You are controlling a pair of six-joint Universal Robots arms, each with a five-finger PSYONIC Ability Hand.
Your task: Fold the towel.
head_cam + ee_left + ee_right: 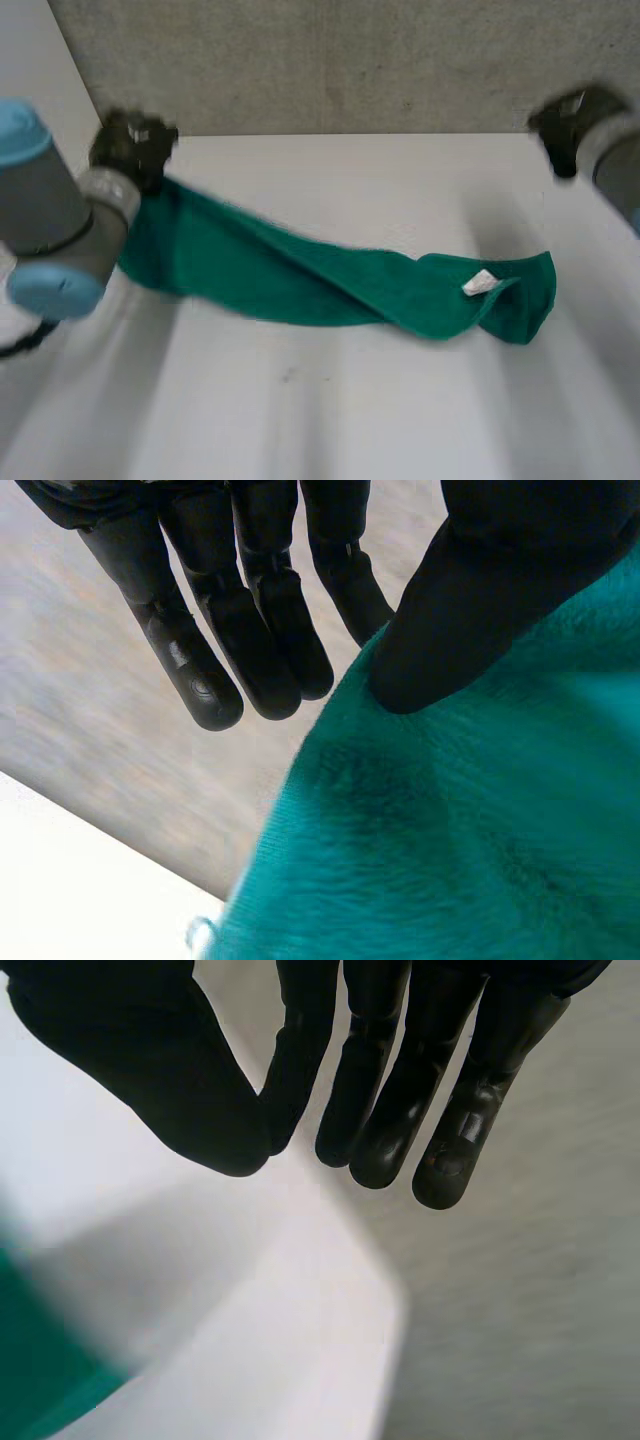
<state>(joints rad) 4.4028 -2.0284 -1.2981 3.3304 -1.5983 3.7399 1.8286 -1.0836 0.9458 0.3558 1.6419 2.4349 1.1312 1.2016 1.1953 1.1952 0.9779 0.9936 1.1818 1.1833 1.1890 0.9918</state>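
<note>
White counter [330, 410] spreads across the near part of the head view, with a grey speckled wall [350, 60] rising behind its far edge. Across the counter stretches the green towel [280, 270], bunched lengthwise into a long band. Its right end lies crumpled on the surface, folded back on itself, while its left end rises off the counter toward the far left corner. The left arm [50, 220], grey with light-blue caps, comes in at the near left and ends in the left robot hand [130, 145], which has hold of that raised end. In the left wrist view the thumb [470, 610] presses on the cloth's edge against one finger behind it, pinching the towel, while the other fingers [250, 630] extend straight and free beside it. The right robot hand [565, 125] hangs over the far right corner of the counter, well apart from the towel. In its own wrist view its fingers [400, 1110] are straight and relaxed, thumb close against the first finger's tip, holding nothing. A small white tag [480, 284] sits on the towel's crumpled right end.
</note>
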